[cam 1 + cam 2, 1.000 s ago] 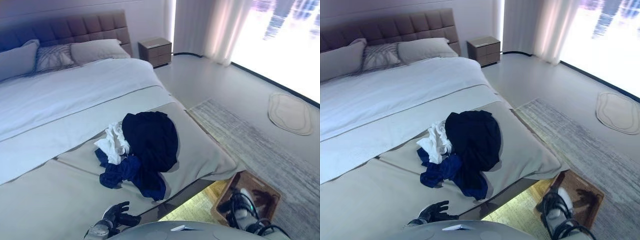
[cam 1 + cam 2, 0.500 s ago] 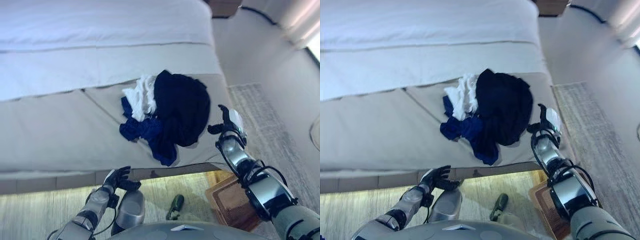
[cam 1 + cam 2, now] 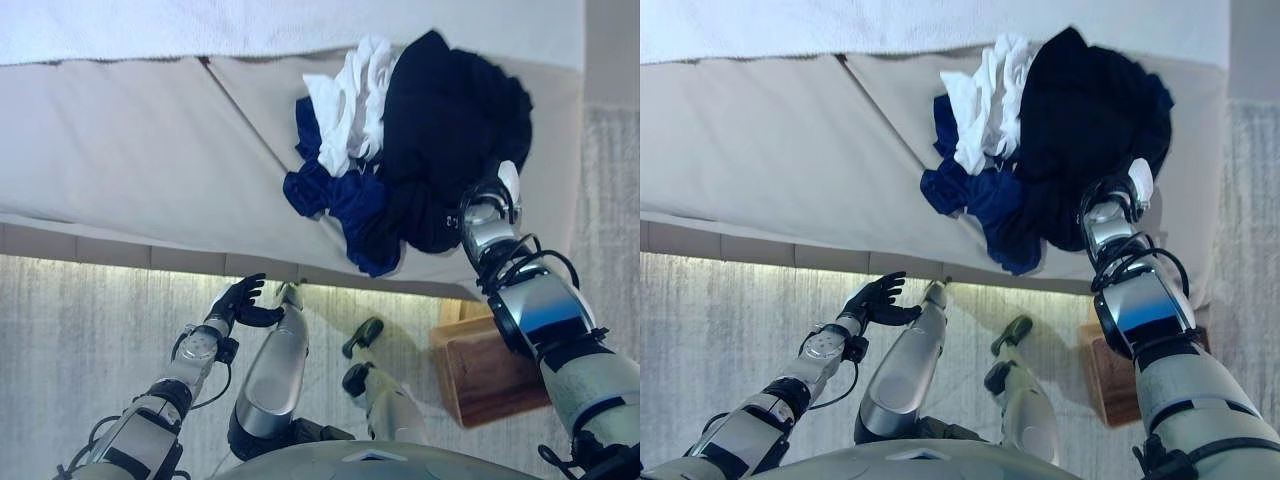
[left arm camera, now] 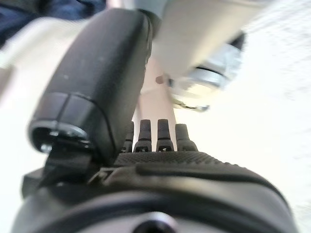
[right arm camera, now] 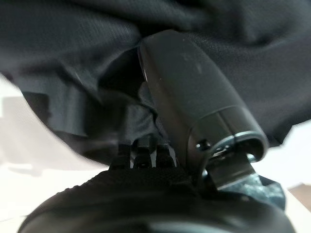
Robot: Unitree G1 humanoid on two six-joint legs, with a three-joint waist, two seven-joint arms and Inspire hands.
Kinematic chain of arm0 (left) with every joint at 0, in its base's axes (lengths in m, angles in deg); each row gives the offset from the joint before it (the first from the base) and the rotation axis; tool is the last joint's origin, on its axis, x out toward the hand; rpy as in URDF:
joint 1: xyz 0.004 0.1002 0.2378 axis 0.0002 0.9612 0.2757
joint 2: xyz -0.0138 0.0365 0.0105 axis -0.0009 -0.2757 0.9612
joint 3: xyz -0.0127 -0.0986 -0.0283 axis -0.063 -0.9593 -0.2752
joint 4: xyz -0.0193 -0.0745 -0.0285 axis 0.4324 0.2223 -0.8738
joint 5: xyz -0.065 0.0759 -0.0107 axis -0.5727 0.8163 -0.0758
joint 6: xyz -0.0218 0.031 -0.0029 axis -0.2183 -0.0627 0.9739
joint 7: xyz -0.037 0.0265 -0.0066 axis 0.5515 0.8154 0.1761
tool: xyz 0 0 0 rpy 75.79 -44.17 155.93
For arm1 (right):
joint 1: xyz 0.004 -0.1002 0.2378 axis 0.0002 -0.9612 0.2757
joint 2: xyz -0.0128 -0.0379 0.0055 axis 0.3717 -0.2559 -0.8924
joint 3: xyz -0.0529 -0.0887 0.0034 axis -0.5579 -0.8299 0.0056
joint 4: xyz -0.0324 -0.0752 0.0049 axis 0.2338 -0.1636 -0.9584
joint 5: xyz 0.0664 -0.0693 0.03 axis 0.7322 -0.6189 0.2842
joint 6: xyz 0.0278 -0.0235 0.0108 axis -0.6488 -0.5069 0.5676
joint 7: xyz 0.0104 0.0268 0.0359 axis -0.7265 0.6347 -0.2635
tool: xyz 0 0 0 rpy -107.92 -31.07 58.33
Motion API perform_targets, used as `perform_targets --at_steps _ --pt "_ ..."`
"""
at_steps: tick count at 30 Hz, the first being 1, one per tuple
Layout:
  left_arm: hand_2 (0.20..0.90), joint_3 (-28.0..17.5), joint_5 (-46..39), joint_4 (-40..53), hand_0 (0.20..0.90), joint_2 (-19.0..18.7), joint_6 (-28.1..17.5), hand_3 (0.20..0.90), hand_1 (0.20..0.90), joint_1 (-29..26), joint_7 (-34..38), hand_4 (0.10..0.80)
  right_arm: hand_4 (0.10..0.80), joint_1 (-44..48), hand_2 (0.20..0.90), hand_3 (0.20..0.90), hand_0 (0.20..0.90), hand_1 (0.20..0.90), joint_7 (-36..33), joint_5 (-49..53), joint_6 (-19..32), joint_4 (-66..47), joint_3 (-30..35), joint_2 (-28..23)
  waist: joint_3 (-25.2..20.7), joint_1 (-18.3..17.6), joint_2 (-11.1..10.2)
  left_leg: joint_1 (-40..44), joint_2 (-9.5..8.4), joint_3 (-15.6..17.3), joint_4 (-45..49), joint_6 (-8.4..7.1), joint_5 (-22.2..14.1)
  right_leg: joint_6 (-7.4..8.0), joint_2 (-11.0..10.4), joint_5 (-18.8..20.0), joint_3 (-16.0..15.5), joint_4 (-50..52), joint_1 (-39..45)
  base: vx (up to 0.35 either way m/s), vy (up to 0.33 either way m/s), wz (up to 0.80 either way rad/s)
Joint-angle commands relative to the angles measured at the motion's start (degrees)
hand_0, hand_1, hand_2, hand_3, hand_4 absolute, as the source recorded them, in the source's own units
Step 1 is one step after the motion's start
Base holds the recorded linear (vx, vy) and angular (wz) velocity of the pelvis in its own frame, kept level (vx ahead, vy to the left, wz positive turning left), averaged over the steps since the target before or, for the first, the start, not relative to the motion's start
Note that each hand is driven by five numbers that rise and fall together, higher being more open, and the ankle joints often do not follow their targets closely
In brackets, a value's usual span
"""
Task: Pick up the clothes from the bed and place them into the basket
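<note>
Near the foot edge of the bed (image 3: 130, 160) lies the heap of clothes (image 3: 420, 150): a black garment (image 3: 450, 130) on the robot's right, a white piece (image 3: 350, 95) on top toward the left, and a blue garment (image 3: 335, 195) spilling toward the bed's edge. The heap's long axis runs roughly from that blue tail at the near edge up and away toward the black bulk.

The right robot hand (image 3: 490, 205) is at the black garment's near right fringe, touching or all but touching the cloth; its wrist view shows dark fabric filling everything just past the thumb. Its fingers are mostly hidden against the cloth, so I cannot tell whether they have closed on anything.

The left robot hand (image 3: 240, 300) hangs below the bed's edge, well apart from the heap, fingers loosely spread and empty.

The right arm is plainly the nearer one, and the clothes lie ahead of it and to its left. The brown basket (image 3: 485, 365) stands on the floor beside the bed's corner, under that same arm.
</note>
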Motion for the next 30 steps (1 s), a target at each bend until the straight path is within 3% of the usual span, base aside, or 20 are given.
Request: perform_targets --at_steps 1,5,9,13,19,24,26,30 --pt "0.900 2.39 -2.38 0.67 0.900 -1.73 -0.86 0.900 0.900 5.30 0.84 0.800 0.100 5.08 0.300 0.200 0.300 0.300 1.85 1.46 1.28 -3.94 -4.97 -7.41 0.45 -0.09 0.26 -2.52 -3.12 3.51 5.08 6.20 -4.82 1.89 -1.39 3.99 4.20 4.67 -4.98 -0.054 0.039 -0.02" --pt "0.900 2.50 -3.45 1.53 0.900 -1.55 -1.03 0.900 0.900 5.58 1.17 0.800 0.100 7.28 0.300 0.200 0.300 0.300 0.29 6.20 6.86 -6.71 -5.95 -7.69 0.45 -0.96 0.09 -3.89 -2.79 3.71 4.25 5.90 -4.06 1.99 -0.77 4.39 4.91 4.69 -7.38 -0.079 0.039 -0.09" --pt "0.900 2.51 -3.24 2.67 0.900 -0.51 -1.75 0.900 0.900 6.71 2.14 0.800 0.100 7.69 0.300 0.200 0.300 0.300 -6.73 5.88 16.67 -19.51 -4.02 -7.95 0.45 -2.80 -0.71 -3.15 -1.96 5.07 2.86 5.45 -3.98 1.86 -0.14 4.61 6.21 4.32 -8.21 -0.075 0.025 -0.17" --pt "0.900 1.73 -3.16 3.04 0.900 -0.61 -2.14 0.900 0.900 7.86 3.25 0.800 0.100 5.82 0.300 0.200 0.300 0.300 -14.90 -0.39 18.66 -37.51 -0.07 -9.39 0.45 -4.68 -2.18 0.53 -0.75 6.77 1.77 5.20 -4.91 1.59 0.57 4.01 7.75 4.02 -6.05 -0.049 -0.032 -0.31" --pt "0.900 0.46 -1.62 2.35 0.900 -0.88 -0.74 0.900 0.900 8.10 3.31 0.800 0.100 4.99 0.300 0.200 0.300 0.300 -18.96 -6.68 15.91 -50.60 3.61 -12.61 -1.14 -6.36 -3.15 5.22 0.28 8.25 0.64 5.17 -6.01 1.09 1.12 2.83 9.09 3.85 -2.72 0.004 -0.055 -0.24" --pt "0.900 -0.23 2.76 1.49 0.900 -2.19 1.87 0.900 0.900 8.86 3.17 0.800 0.100 2.10 0.300 0.200 0.300 0.300 -19.97 -6.89 11.85 -57.30 6.90 -19.17 -6.42 -8.25 -4.22 10.52 1.66 9.18 -3.00 5.26 -6.17 0.96 1.19 1.00 9.37 4.00 0.88 0.076 -0.150 -0.10" --pt "0.900 -0.16 4.60 1.32 0.900 -2.53 2.44 0.900 0.900 9.61 2.63 0.800 0.100 -1.34 0.300 0.200 0.300 0.300 -20.27 -5.80 10.52 -57.59 9.65 -23.93 -10.53 -10.13 -3.60 15.84 2.70 9.79 -6.50 5.09 -6.06 0.62 1.89 -0.44 10.09 3.81 4.41 0.163 -0.142 -0.10" --pt "0.900 -1.15 1.27 2.73 0.900 -1.98 2.42 0.900 0.900 10.04 2.41 0.800 0.100 -3.44 0.300 0.200 0.300 0.300 -20.20 -3.67 9.22 -56.09 12.23 -28.30 -14.93 -12.13 -2.46 21.24 3.25 11.00 -9.72 4.69 -5.89 -0.25 2.71 -1.62 11.19 2.30 8.64 0.090 -0.057 -0.18"
